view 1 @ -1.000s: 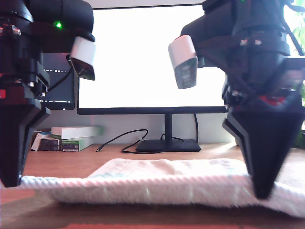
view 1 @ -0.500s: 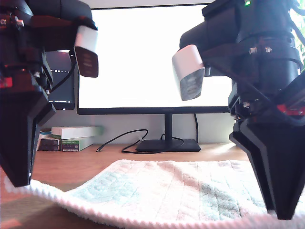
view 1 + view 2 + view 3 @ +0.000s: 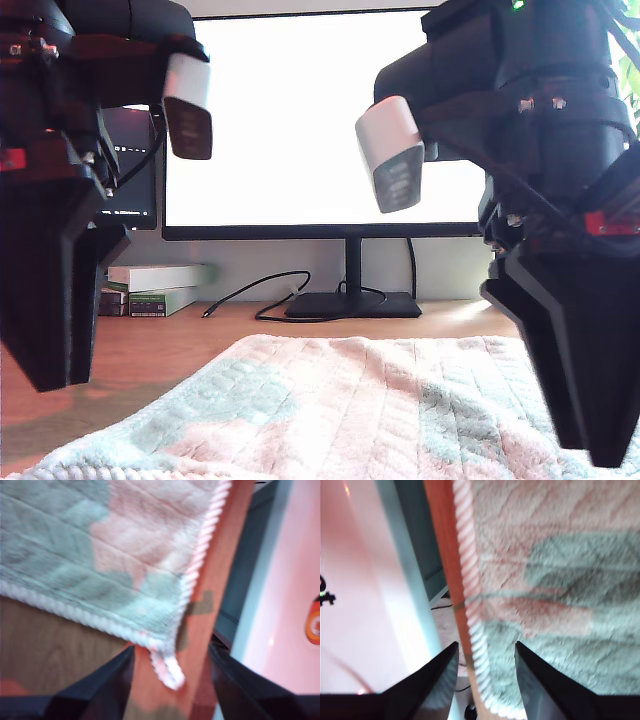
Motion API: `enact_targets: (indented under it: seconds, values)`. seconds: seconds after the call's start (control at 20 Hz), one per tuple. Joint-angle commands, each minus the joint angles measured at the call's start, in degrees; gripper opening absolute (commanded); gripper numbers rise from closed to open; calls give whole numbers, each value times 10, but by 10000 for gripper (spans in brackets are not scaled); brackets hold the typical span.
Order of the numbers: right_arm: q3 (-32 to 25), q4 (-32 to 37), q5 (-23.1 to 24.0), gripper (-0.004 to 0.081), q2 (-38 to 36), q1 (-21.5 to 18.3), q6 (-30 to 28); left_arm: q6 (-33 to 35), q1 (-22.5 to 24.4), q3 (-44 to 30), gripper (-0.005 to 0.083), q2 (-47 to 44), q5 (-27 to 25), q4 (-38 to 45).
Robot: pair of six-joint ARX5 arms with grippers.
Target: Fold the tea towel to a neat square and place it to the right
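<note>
While the tea towel point(image 3: 340, 410) lay flat on the desk point(image 3: 190, 345), my first gripper point(image 3: 172, 680) and my second gripper point(image 3: 485, 680) hung spread apart, empty, above its corded corners.

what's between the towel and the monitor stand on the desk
Only bare wooden desk lies between the tea towel and the monitor stand, as the exterior view shows. A black cable loops off toward that view's left, clear of the gap.

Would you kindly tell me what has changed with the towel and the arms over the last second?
The tea towel, held up as a folded band a second ago, has been let go and now lies spread flat. Both tools have opened and risen: my first gripper above its loop corner, my second gripper over a corded edge. The monitor and boxes stayed put.
</note>
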Motion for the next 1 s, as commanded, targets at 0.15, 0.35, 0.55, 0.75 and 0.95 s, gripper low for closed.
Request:
enact_targets:
  seconds: [0.15,0.35,0.55,0.75,0.95]
  values:
    - [58,-39,0,58,-7,-3,2,-5,0,0,113,4,27,16]
    - [93,-23,-7,-3,-7,-5,75,-56,1,5,-19,4,76,28]
    - [94,53,-21,-13,-6,-5,200,-113,1,5,-19,-2,35,110]
    - [90,126,36,-13,-29,1,275,-121,1,1,-19,-34,-1,178]
    - [43,203,93,-13,-101,26,288,-125,3,-27,-19,-90,-1,226]
